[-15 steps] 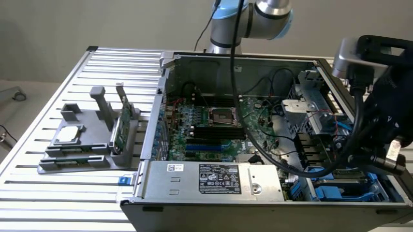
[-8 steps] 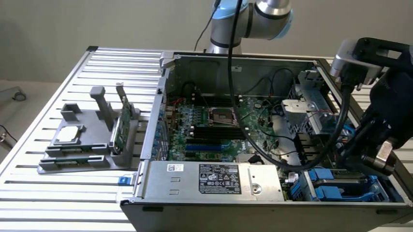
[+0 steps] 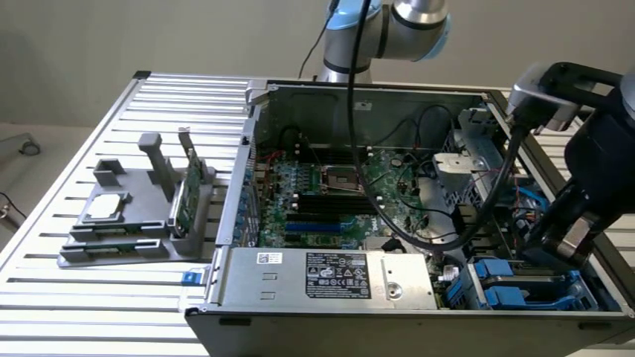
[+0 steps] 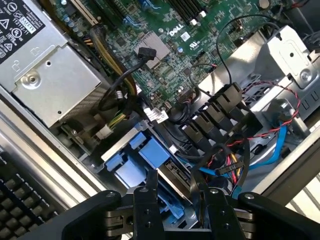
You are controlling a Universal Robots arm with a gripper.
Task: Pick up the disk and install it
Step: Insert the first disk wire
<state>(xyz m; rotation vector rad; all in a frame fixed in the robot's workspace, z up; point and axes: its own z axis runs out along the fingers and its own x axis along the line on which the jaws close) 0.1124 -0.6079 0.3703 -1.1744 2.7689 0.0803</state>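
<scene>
In the exterior view, an open computer case lies on the slatted desk. The gripper reaches down into the case's near corner at the exterior view's right. The disk sits just below it in the drive bay, with its blue rails showing.

In the wrist view, the jaws of the gripper stand apart, just over the disk and its blue rail ends. Loose cables crowd close beside it. I cannot tell whether a finger touches the plastic.

The disk is probably dense, rigid and sensitive to shock, while its rails are likely to flex. A hold squarely across the two long sides looks safest.
</scene>
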